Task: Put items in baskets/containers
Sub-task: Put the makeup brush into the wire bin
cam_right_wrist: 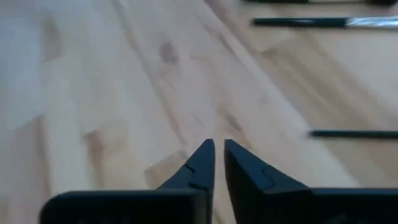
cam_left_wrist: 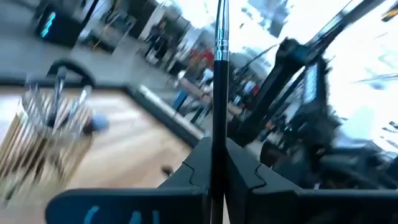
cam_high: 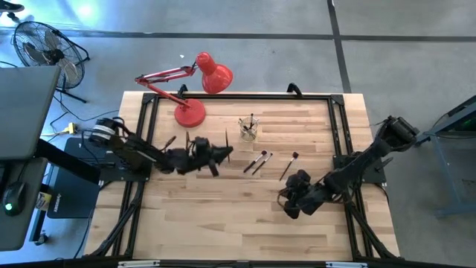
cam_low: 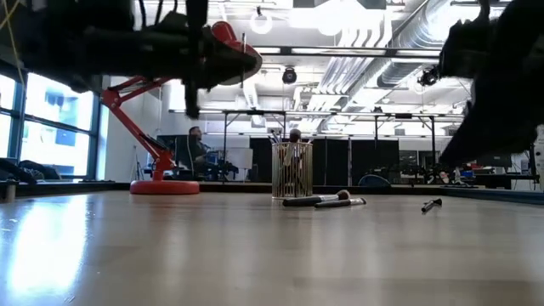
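Left claw (cam_left_wrist: pixel 217 180) is clamped on a thin dark-handled brush (cam_left_wrist: pixel 219 74), held above the wooden worktop (cam_high: pixel 223 216), short of the small clear glass cup (cam_high: pixel 248 129); right claw (cam_right_wrist: pixel 217 158) nearly closed, empty; a tilted brush could snag the rim and tip the cup.

The table (cam_high: pixel 223 223) carried the cup (cam_high: pixel 248 129) near its far edge, brushes standing in it. The lamp (cam_high: pixel 190 112) stood to the cup's left. Two brushes (cam_high: pixel 256 161) lay side by side just in front of the cup, a third brush (cam_high: pixel 289 165) to their right. The left gripper (cam_high: pixel 223 153) hung left of the pair; the right gripper (cam_high: pixel 286 202) sat nearer the front edge.
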Motion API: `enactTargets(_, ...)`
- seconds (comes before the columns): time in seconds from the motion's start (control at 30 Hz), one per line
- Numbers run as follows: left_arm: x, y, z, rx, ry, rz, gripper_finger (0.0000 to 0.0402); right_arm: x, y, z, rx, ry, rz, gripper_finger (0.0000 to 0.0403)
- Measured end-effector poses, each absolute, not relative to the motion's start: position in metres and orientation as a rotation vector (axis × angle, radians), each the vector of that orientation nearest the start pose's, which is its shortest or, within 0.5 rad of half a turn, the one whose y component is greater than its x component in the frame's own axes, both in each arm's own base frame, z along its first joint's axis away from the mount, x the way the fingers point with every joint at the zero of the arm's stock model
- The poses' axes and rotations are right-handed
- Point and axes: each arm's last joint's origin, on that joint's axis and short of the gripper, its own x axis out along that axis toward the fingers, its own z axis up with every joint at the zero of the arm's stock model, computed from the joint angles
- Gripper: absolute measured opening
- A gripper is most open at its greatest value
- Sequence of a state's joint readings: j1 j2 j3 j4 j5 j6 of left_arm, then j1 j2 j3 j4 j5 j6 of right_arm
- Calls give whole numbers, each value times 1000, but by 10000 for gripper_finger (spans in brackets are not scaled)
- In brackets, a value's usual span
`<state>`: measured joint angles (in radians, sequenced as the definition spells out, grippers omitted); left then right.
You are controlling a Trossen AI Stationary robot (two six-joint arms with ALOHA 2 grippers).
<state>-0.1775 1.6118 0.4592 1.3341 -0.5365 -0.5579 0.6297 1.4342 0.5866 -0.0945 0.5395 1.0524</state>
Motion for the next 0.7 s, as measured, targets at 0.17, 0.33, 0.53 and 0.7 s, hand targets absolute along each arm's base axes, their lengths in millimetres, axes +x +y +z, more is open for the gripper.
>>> enactTargets(0.17,292,2,194,-510,-336,249,10,201,109,125,659,447,-228,5)
enactTargets(0.33,317,43,200,-381,-339,265,10,190,81,121,804,251,-201,17)
enactTargets(0.53,333,93,189,-341,-249,255,10,185,65,117,829,202,-217,6)
enactTargets(0.7,340,122,176,-327,-233,279,10,189,58,118,830,206,-223,4)
